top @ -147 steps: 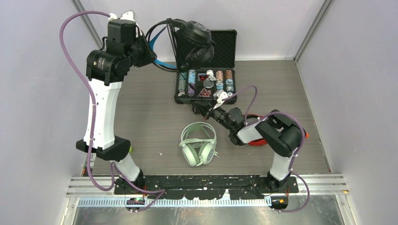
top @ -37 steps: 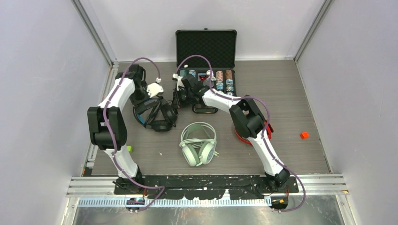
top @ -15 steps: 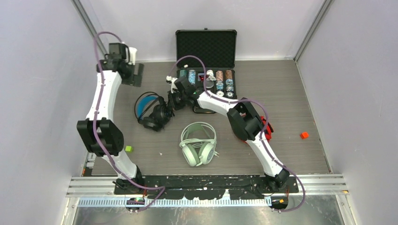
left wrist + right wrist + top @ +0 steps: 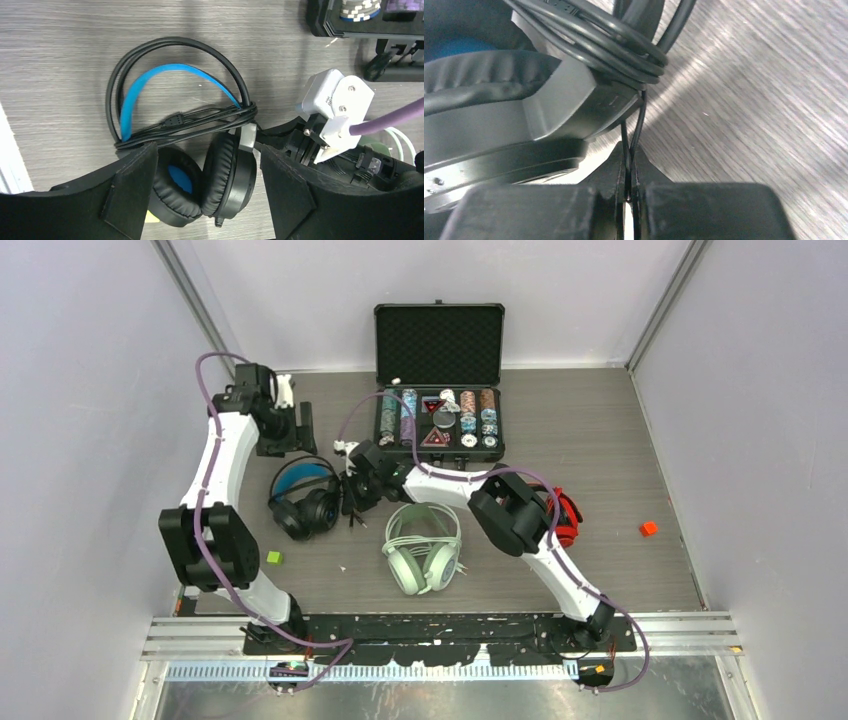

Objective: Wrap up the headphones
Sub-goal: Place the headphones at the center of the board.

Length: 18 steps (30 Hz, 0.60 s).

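Two strands of black cable [image 4: 642, 112], or so it seems this close, are sitting pinched in my right gripper [image 4: 629, 170], closed just beside the earcup [image 4: 499, 100] of the black headphones [image 4: 227, 170]. Those are lying straight below my left gripper [image 4: 207, 192], which is hanging open and empty. I am planning to keep the tail taut and low while tucking it under the wound loops [image 4: 200, 122].

Black pair [image 4: 305, 502]: lying flat at left, blue-lined band, black cable [image 4: 210, 118] bundled across it.
Mint-green pair [image 4: 423, 545]: flat, centre, white cord [image 4: 420, 539].
Red pair [image 4: 567, 515]: right, partly hidden.
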{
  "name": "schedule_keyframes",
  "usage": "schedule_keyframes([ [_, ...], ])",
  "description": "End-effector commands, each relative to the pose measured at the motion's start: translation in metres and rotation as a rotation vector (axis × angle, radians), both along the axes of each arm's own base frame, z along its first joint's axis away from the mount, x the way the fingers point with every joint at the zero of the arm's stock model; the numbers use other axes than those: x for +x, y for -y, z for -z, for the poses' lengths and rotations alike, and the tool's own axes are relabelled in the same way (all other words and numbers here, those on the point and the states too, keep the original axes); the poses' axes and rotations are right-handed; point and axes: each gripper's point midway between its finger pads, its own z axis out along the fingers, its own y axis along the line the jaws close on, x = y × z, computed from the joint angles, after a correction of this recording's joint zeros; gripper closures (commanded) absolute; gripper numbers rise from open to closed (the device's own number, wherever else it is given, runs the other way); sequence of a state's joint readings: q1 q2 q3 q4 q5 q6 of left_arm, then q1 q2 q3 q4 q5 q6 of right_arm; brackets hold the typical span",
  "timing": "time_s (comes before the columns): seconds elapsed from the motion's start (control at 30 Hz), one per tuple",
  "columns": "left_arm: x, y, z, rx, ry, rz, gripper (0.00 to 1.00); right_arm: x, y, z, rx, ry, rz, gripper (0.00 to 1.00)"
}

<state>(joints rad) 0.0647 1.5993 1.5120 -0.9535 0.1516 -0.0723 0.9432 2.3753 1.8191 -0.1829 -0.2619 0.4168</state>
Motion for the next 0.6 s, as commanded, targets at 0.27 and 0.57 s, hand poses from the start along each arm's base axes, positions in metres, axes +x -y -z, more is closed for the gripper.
schedule_keyframes([
  [0.27, 0.027, 0.064, 0.067, -0.189, -0.134, 0.086, 0.27, 0.022, 0.008, -0.044, 0.031, 0.201, -0.021, 0.95],
  [0.57, 0.015, 0.066, 0.104, -0.146, -0.273, 0.104, 0.51, 0.044, 0.036, -0.034, -0.131, 0.37, -0.015, 0.83],
])
